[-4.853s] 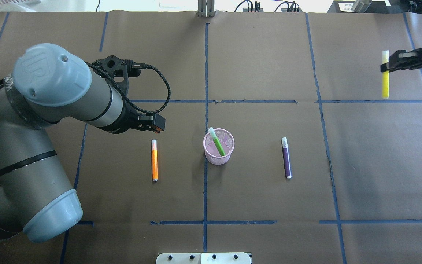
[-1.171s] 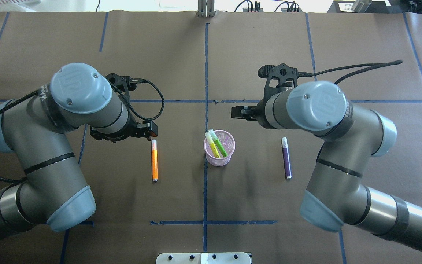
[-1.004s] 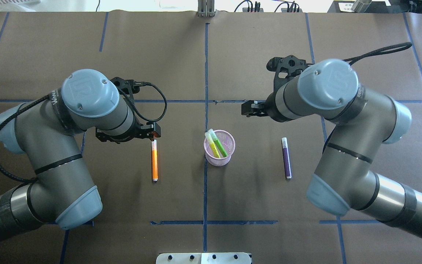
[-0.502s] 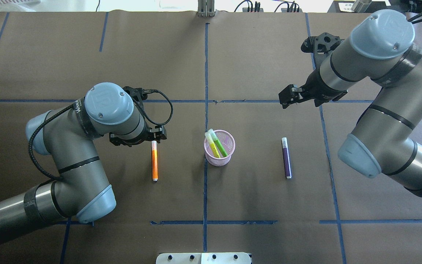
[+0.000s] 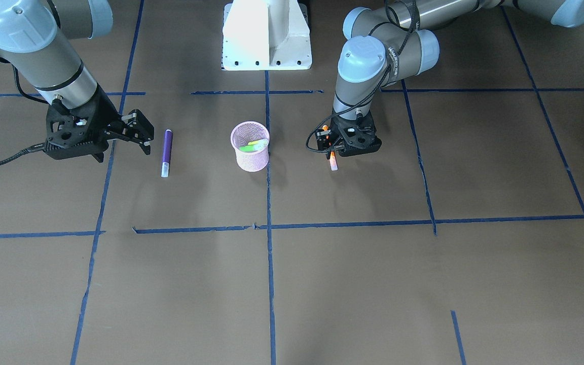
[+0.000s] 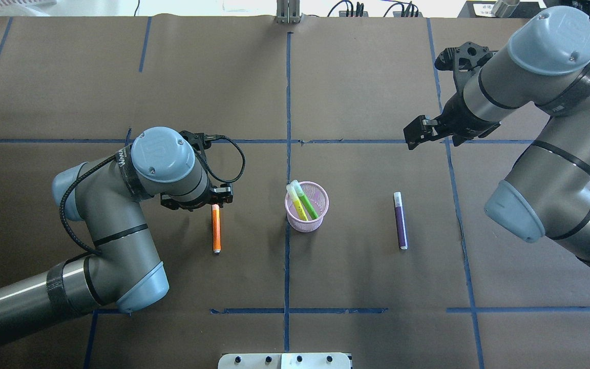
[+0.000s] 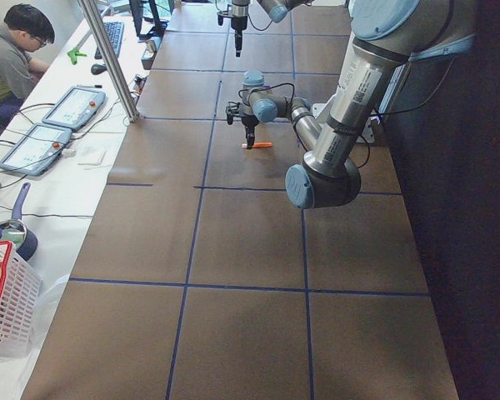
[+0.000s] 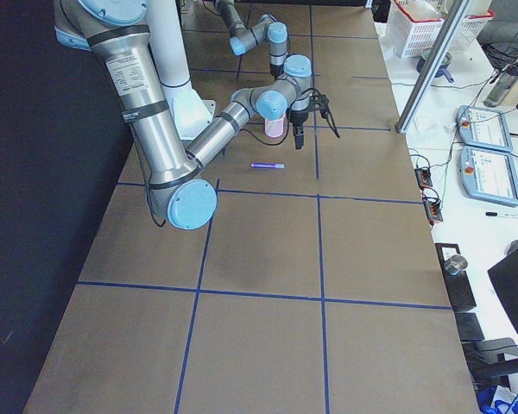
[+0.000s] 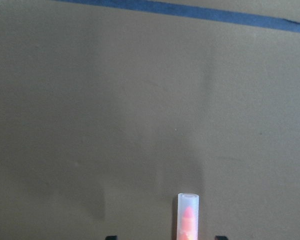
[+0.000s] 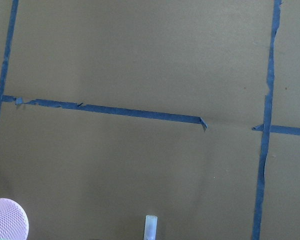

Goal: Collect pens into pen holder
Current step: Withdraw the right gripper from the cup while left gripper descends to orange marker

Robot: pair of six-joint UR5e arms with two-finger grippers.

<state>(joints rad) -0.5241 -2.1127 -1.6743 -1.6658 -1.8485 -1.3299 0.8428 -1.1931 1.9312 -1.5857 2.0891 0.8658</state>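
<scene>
orange pen (image 6: 216, 233) probably flat, purple pen (image 6: 401, 225) flat, 2 pens (image 6: 306, 204) in holder (image 6: 302, 225)

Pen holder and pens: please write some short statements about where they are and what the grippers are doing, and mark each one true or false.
1. The pen holder contains two pens, a yellow pen and a green pen. True.
2. The purple pen stands in the pen holder. False: it lies flat on the table, apart from the holder, on the robot's right.
3. The left gripper is over the cap end of the orange pen, with a finger on each side. True.
4. The right gripper holds the purple pen. False: it is open, empty and away from that pen.
5. The pen holder lies on its side. False: it stands upright.
</scene>
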